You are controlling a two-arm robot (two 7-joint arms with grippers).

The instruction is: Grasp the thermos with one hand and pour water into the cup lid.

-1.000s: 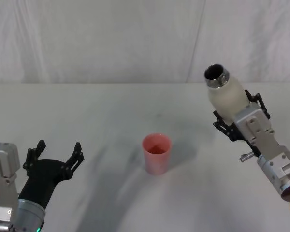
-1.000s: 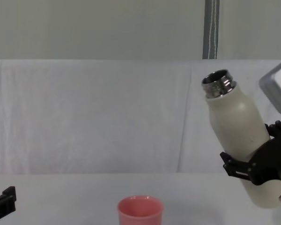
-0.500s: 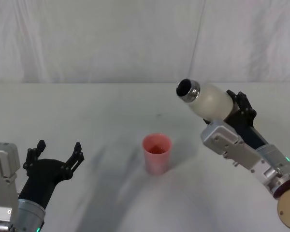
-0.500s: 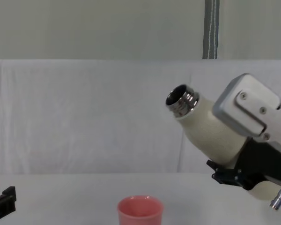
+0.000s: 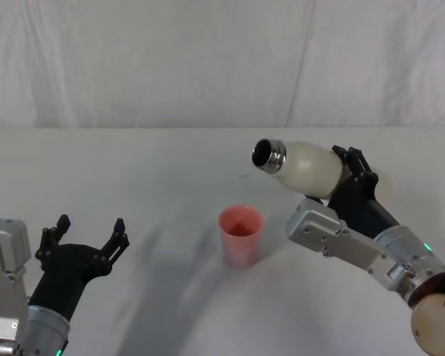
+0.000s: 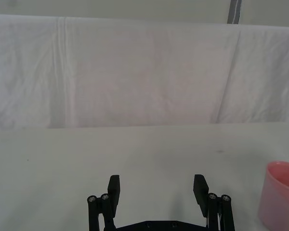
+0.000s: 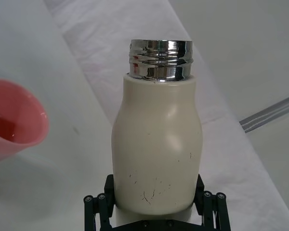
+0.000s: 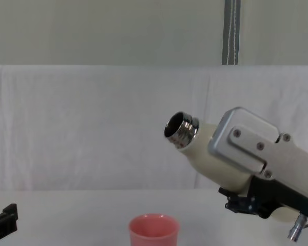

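My right gripper (image 5: 343, 175) is shut on the lower body of the cream-white thermos (image 5: 305, 165) and holds it in the air, steeply tilted. The open steel neck (image 5: 269, 154) points left and sits above and just right of the cup lid (image 5: 241, 236). That small pink cup stands upright at the table's middle. In the right wrist view the thermos (image 7: 156, 144) sits between the black fingers (image 7: 97, 206), with the cup lid (image 7: 12, 120) beside it and a little water (image 7: 1, 129) in its bottom. The chest view has the thermos (image 8: 203, 154) high over the cup lid (image 8: 154, 231). My left gripper (image 5: 89, 231) rests open near the front left.
White cloth hangs as a backdrop (image 5: 170, 59) behind the table. Bare tabletop lies around the cup. A grey vertical pole (image 8: 231, 32) stands behind the backdrop.
The right gripper has tipped the thermos from nearly upright to steeply tilted. Its neck has swung left and down toward the cup lid. The left arm has not moved.
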